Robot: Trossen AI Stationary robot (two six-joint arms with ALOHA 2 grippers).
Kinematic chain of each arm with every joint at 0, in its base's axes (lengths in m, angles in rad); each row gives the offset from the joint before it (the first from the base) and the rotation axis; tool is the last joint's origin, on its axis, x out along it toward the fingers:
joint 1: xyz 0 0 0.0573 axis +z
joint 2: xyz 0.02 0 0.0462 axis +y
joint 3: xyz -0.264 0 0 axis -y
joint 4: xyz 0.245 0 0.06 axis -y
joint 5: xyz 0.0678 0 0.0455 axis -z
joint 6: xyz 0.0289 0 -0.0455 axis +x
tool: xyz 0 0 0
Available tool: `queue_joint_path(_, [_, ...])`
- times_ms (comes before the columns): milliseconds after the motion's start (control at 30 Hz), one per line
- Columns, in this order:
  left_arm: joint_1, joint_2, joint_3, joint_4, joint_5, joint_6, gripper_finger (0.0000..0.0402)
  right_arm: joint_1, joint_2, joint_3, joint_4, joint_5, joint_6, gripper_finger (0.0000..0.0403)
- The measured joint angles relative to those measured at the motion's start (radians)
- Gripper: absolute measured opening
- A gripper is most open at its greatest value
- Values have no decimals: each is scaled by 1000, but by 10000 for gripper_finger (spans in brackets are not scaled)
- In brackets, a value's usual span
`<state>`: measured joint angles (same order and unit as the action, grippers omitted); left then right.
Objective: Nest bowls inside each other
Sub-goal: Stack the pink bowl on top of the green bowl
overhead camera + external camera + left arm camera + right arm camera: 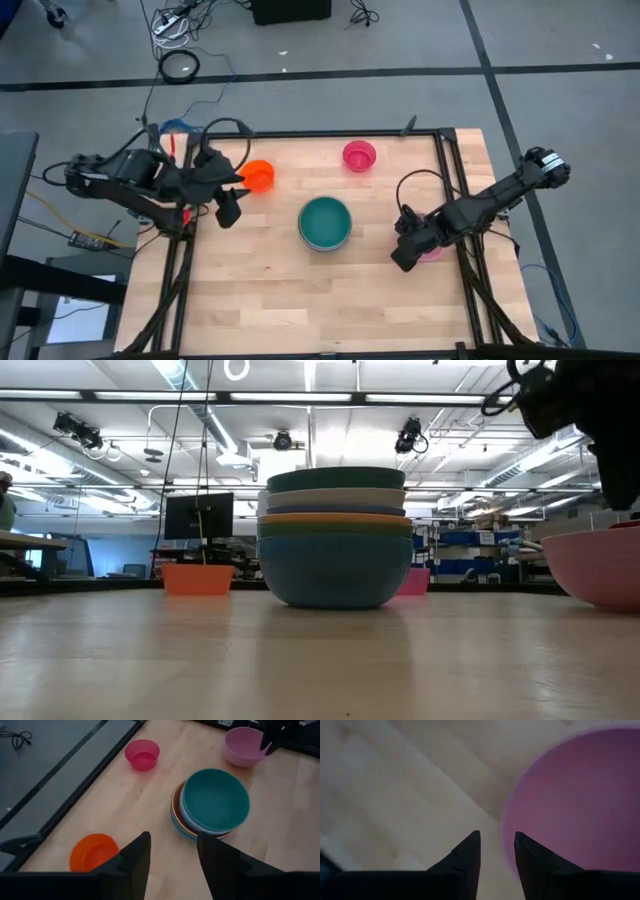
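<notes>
Right gripper (496, 851): fingers parted, still above the near rim of the pink bowl (580, 800) at the table's right edge, not clamped. Left gripper (172, 851): open, empty, beside the small orange bowl (93, 851). Centre: nested stack (325, 223), teal uppermost. Far side: small magenta bowl (359, 155).

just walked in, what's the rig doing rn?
Nesting bowls. A stack with the teal bowl on top sits mid-table. The right gripper is still above the pink bowl, fingers over its rim, not clamped yet. The left gripper hangs open over the table's left side. The small orange bowl and small magenta bowl are loose, apart from the stack.
</notes>
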<state>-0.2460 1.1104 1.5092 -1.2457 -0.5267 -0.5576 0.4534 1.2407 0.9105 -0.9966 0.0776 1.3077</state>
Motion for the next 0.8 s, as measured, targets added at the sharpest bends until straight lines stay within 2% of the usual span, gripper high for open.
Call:
queue_joint_path(333, [0, -71, -218, 74, 0, -77, 170, 4, 0, -91, 90, -8, 20, 111])
queue_joint_path(600, [1, -72, -260, 90, 0, -106, 170, 4, 0, -195, 176, -22, 18, 104])
queue_joint_path(667, [1, -73, -260, 107, 0, -105, 170, 4, 0, -216, 184, -22, 8, 85])
queue_joint_path(800, [1, -72, -260, 111, -2, -102, 170, 3, -2, -232, 228, -10, -80, 15])
